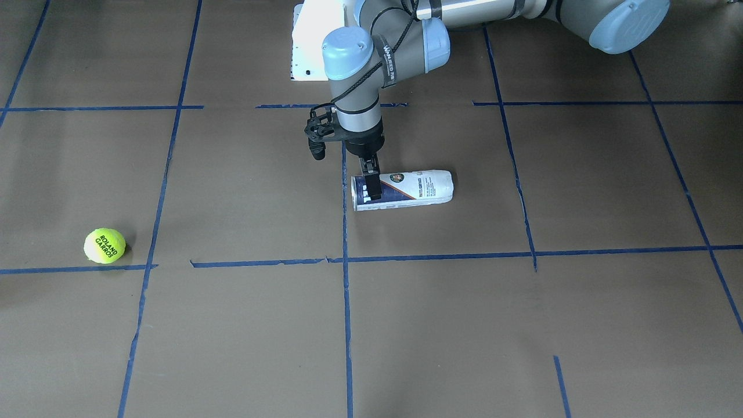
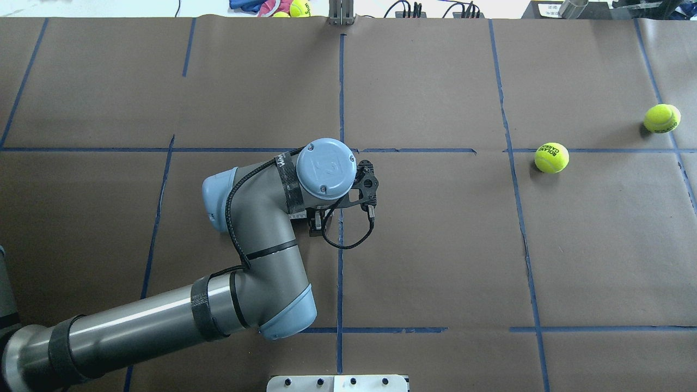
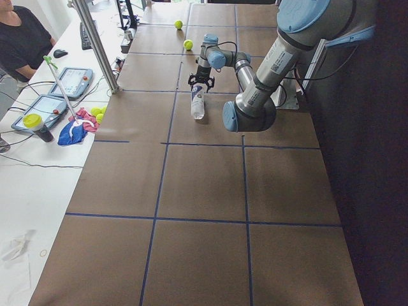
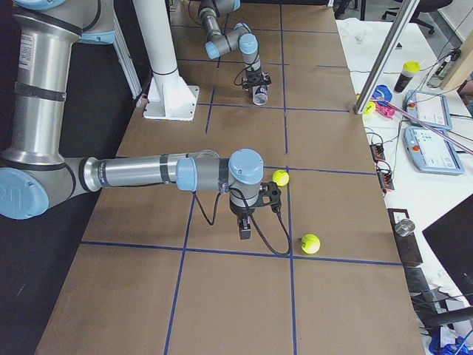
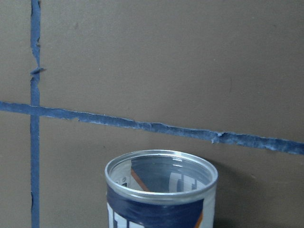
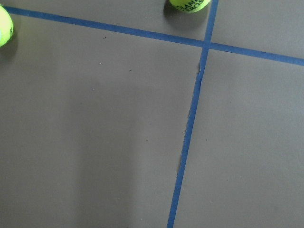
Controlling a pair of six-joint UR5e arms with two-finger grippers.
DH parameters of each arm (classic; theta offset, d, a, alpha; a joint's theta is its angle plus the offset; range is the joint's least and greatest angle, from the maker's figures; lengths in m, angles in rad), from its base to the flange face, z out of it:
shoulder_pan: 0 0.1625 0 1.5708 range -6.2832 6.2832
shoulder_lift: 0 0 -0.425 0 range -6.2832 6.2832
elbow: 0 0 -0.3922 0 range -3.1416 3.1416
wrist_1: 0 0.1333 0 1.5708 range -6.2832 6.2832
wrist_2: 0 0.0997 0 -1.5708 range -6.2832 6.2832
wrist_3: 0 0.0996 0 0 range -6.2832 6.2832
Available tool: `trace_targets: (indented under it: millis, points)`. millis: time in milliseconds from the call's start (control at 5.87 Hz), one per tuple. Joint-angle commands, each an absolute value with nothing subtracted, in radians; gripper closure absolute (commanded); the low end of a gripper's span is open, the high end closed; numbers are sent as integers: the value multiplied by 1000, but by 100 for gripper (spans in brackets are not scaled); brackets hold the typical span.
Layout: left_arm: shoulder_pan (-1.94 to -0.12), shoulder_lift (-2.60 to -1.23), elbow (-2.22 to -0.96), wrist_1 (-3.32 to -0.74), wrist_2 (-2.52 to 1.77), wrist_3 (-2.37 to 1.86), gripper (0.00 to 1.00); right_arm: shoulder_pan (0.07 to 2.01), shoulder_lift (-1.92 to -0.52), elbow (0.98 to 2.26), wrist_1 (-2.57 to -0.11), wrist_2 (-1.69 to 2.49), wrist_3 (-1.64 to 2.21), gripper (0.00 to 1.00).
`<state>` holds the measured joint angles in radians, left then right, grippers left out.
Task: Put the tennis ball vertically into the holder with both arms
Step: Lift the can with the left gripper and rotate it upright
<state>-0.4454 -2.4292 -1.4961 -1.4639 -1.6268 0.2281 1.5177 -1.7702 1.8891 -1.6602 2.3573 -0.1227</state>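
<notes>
My left gripper (image 1: 371, 184) straddles the lying holder (image 1: 418, 187) at its open end; I cannot tell if it clamps. The width of my right gripper (image 4: 244, 228) is likewise indeterminable.

The overhead view looks forward and down over the worktop (image 2: 435, 261) from behind the white base (image 2: 337, 383). The front-facing view looks steeply down from the opposite edge; both share that base and the lettered tennis ball (image 2: 551, 158). 2 side views look along from either end. 2 wrist views sit close: one at the holder (image 5: 160, 194), one higher over blue tape (image 6: 189, 123).
</notes>
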Motion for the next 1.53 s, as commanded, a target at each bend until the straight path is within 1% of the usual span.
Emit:
trace_targets:
  millis: [0,341,511,681,852,1022,1363]
  points:
    - [-445,-2430,-1476,-1482,-1615,230,0,1517,-1770,1888,-1660,2358,-123,0]
    - [-442,-2430,-1419,-1583,-1605,229,0,1514,-1770,1888,-1660,2356,-123,0]
    - [-442,-2430,-1413,-1583,-1603,236,2,1513,-1770,1888,-1661,2356,-123,0]
    - [-442,-2430,-1408,-1583,-1583,236,9,1511,-1770,1888,-1661,2356,-123,0]
    - [-442,-2430,-1414,-1582,-1572,238,23,1509,-1770,1888,-1661,2358,-123,0]
    - [-442,-2430,-1422,-1582,-1568,238,29,1509,-1769,1887,-1661,2358,-121,0]
    - [-454,-2428,-1539,-1601,-1568,223,29,1508,-1767,1888,-1660,2358,-121,0]
